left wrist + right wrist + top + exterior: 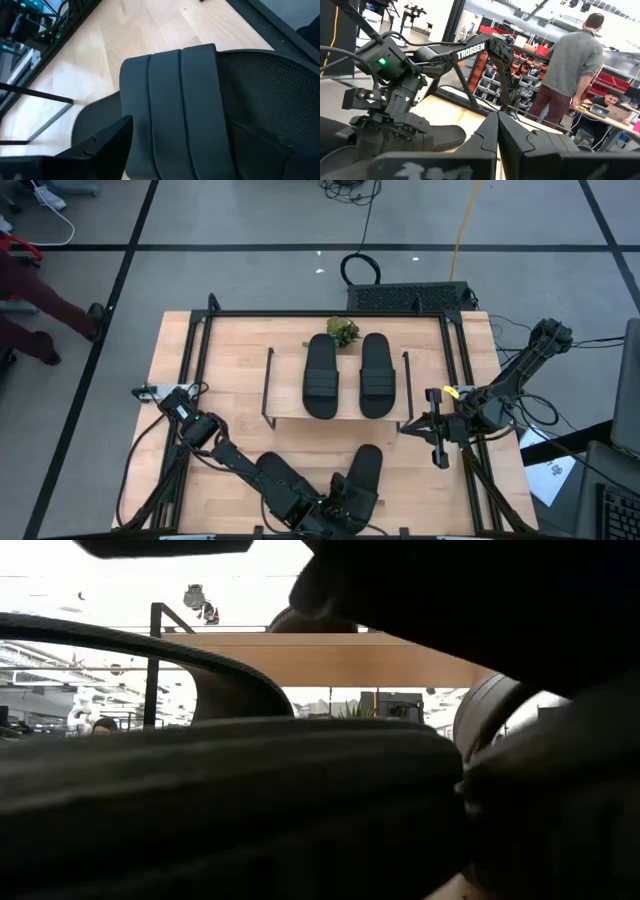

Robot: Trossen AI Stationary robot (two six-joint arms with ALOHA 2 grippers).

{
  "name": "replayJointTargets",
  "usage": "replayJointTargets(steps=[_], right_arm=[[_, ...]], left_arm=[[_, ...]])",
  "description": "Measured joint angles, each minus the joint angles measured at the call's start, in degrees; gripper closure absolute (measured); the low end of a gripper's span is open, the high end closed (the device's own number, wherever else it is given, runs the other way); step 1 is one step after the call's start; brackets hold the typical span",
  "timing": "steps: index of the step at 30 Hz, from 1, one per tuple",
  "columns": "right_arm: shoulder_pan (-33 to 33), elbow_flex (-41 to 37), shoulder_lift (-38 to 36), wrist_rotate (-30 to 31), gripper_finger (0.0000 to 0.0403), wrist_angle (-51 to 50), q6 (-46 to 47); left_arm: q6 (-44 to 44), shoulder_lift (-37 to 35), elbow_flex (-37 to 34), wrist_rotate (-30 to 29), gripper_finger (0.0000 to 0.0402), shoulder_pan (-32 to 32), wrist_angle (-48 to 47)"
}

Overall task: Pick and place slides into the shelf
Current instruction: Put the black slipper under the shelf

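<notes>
the pale wood table (240,350) carries the low shelf (285,402), a light board on thin black wire sides, with two black slides (321,375) lying flat and side by side on top. two more slides (362,475) sit on the table's near edge, where the left gripper (335,510) hangs with fingers wide over a ribbed strap (180,110), gripping nothing. picking up the third looks next: it needs to close across that rubbery band. the right gripper (437,430) waits beside the shelf, fingers pressed together.

Two black slides (341,375) on shelf (290,408), third (362,472) in front
</notes>
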Motion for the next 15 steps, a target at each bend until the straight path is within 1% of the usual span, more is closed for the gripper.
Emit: replayJointTargets(steps=[4,12,15], right_arm=[[-0.01,0.0,0.0,-0.01,0.0403,-0.58,2.1],[0.0,-0.19,0.08,-0.18,0.0403,-0.23,4.19],[0.01,-1.16,0.07,-0.18,0.0403,1.04,4.19]], left_arm=[[0.41,0.64,0.02,-1.18,0.0094,0.72,-0.78],[7.56,2.62,0.0,-5.0,0.0094,1.45,0.25],[7.98,2.74,0.0,-6.92,0.0094,2.43,0.84]])
